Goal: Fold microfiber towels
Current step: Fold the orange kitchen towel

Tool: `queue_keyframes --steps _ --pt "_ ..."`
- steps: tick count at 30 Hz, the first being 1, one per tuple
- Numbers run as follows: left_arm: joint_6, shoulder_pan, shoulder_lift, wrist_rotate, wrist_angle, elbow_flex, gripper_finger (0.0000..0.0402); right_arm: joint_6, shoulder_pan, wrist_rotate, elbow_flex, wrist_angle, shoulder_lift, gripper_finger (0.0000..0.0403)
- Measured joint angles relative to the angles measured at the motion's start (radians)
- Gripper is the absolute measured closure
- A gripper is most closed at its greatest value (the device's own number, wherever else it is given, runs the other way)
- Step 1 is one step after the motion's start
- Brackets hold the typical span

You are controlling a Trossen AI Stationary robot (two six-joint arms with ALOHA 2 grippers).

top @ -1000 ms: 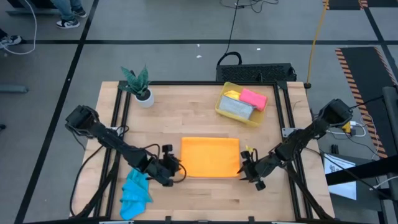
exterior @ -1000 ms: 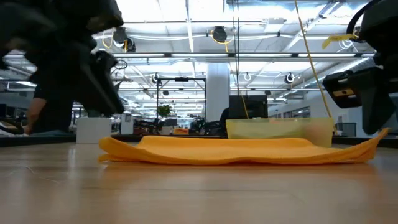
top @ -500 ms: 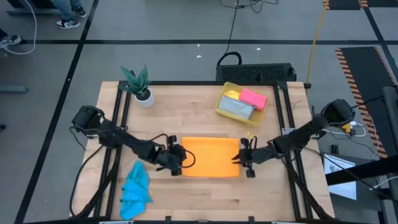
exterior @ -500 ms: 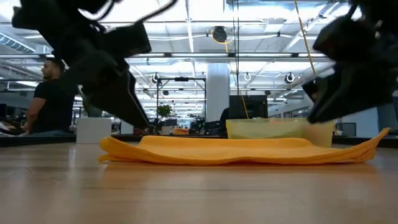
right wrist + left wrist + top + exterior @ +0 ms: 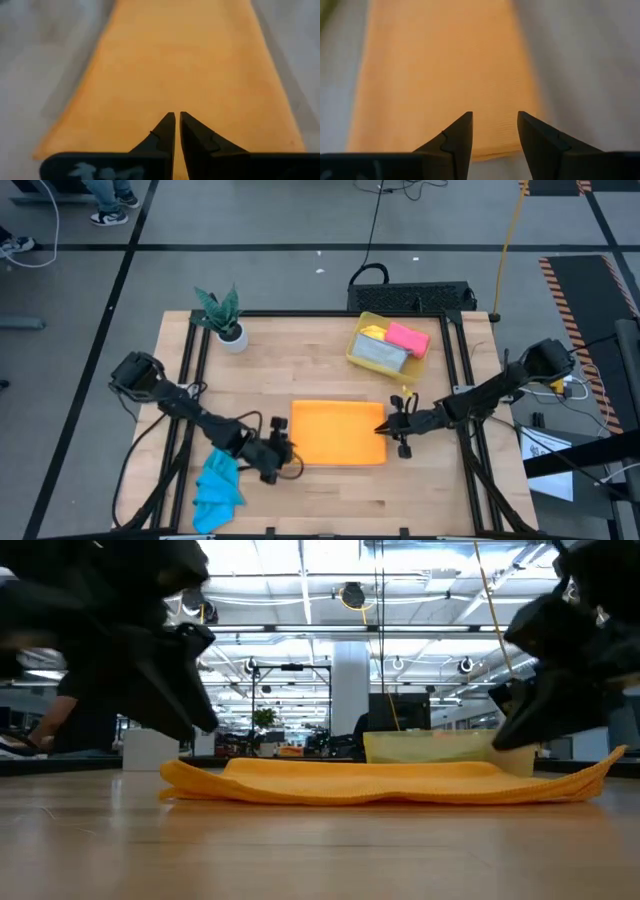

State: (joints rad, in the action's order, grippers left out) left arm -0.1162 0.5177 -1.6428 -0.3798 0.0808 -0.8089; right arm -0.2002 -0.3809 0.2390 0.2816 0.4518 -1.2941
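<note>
- The orange towel (image 5: 338, 432) lies flat as a folded rectangle in the middle of the counter (image 5: 300, 360), toward its front edge; from the low view (image 5: 390, 782) one end curls up a little.
- The blue towel (image 5: 218, 488) sits crumpled near the counter's front left corner, well apart from the orange one.
- The pink towel (image 5: 408, 338), the grey towel (image 5: 380, 353) and a bit of the yellow towel (image 5: 372, 331) lie in the yellow bin (image 5: 356, 352) near the back right corner.
- The left tool (image 5: 285, 456) is just beside the orange towel's front left corner; in its wrist view (image 5: 494, 131) the fingers stand apart, with nothing between them, at the cloth's edge.
- The right tool (image 5: 384, 429) is at the middle of the orange towel's right edge; in its wrist view (image 5: 177, 130) the fingers are nearly together, and I cannot tell whether cloth is pinched.
- A small potted plant (image 5: 225, 316) stands at the back left corner.
</note>
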Motion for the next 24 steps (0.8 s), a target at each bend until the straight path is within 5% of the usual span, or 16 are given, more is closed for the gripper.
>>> queue_keyframes --steps 13,24 --pt "0.041 0.055 -0.068 0.017 -0.076 -0.001 0.0243 0.059 -0.063 -0.139 0.001 0.031 0.073 0.0327" --pt "0.027 0.01 -0.095 0.038 -0.094 0.0 0.0266 0.146 -0.201 -0.108 0.002 0.021 0.058 0.0287"
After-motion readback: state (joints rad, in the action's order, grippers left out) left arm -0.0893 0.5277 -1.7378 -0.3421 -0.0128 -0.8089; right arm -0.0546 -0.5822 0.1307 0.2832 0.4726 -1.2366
